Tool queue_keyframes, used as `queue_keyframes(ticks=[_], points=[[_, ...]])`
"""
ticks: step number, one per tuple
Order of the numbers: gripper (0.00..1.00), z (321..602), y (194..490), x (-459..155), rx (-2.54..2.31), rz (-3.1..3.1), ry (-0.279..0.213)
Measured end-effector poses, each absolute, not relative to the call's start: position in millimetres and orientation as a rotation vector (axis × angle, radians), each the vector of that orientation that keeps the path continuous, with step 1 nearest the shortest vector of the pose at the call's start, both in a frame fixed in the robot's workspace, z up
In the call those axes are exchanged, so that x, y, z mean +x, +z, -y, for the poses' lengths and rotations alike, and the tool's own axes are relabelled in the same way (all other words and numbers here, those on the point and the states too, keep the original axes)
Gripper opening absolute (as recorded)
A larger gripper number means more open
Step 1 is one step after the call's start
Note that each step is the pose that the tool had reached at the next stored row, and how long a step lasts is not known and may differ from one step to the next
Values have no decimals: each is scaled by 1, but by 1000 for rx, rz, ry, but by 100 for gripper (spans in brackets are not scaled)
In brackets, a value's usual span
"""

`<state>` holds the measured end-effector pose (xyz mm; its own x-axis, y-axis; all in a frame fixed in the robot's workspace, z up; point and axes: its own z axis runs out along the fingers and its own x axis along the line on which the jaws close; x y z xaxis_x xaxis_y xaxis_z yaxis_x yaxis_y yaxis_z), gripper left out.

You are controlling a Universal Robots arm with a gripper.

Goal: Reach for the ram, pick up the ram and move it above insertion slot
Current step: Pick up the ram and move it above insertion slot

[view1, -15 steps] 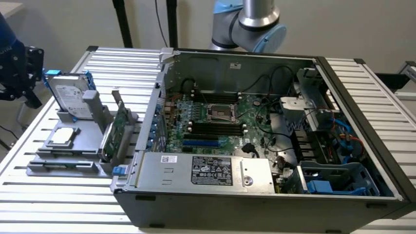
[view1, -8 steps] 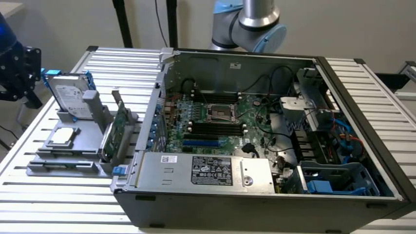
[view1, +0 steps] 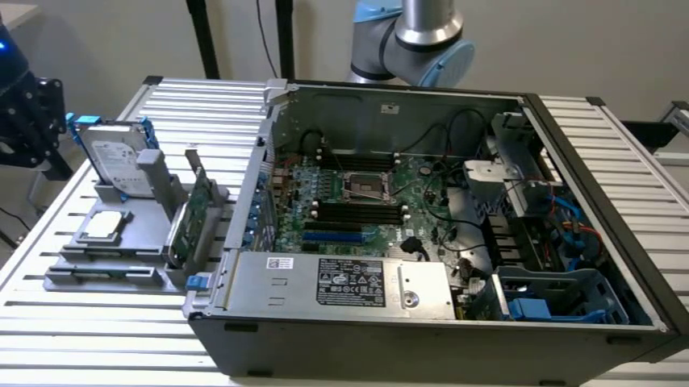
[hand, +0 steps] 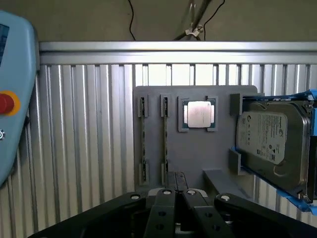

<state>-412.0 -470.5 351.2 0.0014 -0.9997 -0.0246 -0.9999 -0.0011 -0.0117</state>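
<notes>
Two thin ram sticks lie edge-up in parallel grooves of the grey fixture (hand: 198, 158): one ram stick (hand: 142, 141) and a second ram stick (hand: 165, 141) beside it. My gripper (hand: 179, 184) hangs well away from them, over the fixture's near edge, with its fingers closed together and nothing between them. In the exterior view the fixture (view1: 108, 278) sits on the slatted table to the left of the open computer case (view1: 431, 322). Long dark memory slots (view1: 356, 211) run across the motherboard next to the processor socket.
A silver hard drive (hand: 270, 141) stands in a blue bracket on the fixture, a square processor chip (hand: 198, 114) beside it. A larger green card (view1: 194, 222) stands upright between fixture and case. A blue pendant with a red button (hand: 7, 104) lies nearby. The arm's joint (view1: 425, 36) is behind the case.
</notes>
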Motion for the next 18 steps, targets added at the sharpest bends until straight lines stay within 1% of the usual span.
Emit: queue_keyframes(ticks=[11, 12, 13, 14, 17, 18], points=[[11, 471, 351, -411, -2246, -2159, 12], [12, 471, 351, -411, -2247, -2159, 12], [18, 471, 351, -411, -2247, -2159, 13], [18, 472, 350, -410, -2247, -2160, 14], [36, 472, 348, -410, -2248, -2161, 16], [36, 472, 346, -409, -2249, -2161, 17]])
